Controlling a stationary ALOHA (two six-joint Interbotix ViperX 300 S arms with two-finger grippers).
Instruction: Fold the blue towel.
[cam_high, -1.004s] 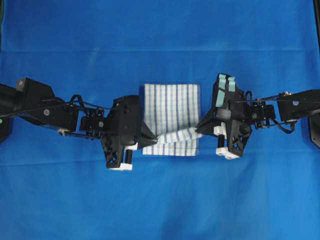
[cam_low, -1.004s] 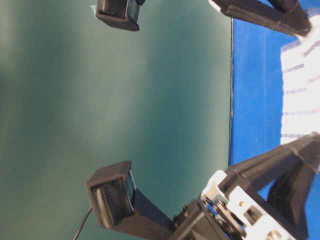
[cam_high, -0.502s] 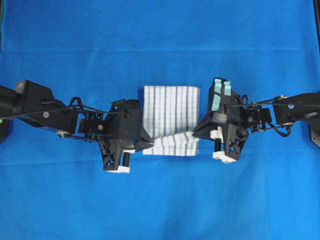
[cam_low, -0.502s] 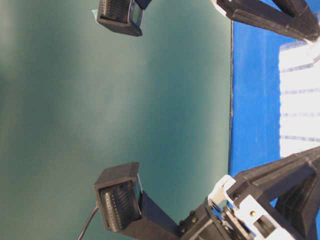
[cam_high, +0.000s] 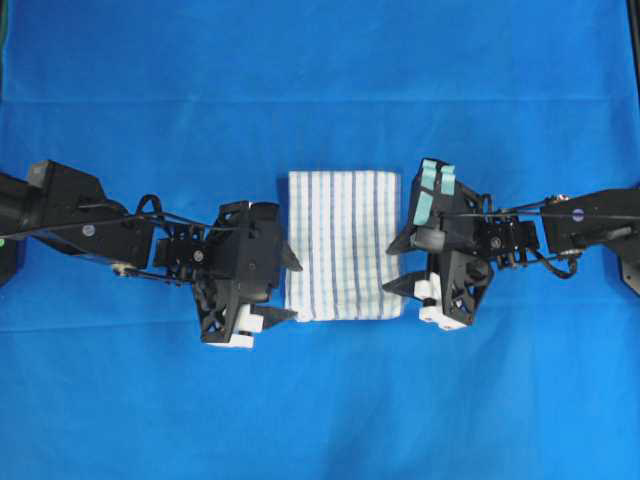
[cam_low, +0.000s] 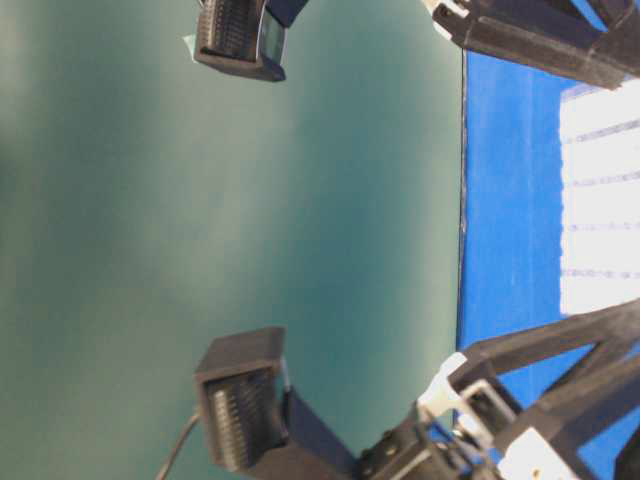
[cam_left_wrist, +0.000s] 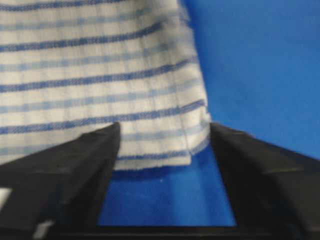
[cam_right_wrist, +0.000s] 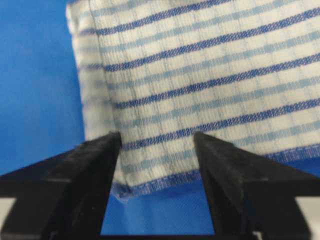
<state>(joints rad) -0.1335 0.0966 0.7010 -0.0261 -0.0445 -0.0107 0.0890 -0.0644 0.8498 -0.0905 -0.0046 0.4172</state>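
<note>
Two end effectors (cam_high: 288, 290) (cam_high: 398, 265), one blue towel (cam_high: 343, 245)

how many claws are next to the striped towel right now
2. The left claw sits at the left edge of the blue towel, near its bottom left corner. The right claw sits at the towel's right edge, near its bottom right corner. Both stand open, gripping nothing.

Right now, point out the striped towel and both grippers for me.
striped towel (cam_high: 342, 245): overhead view, middle of the folded cloth.
left gripper (cam_high: 288, 290): overhead view, gap between its open fingertips.
right gripper (cam_high: 396, 266): overhead view, gap between its open fingertips.
</note>
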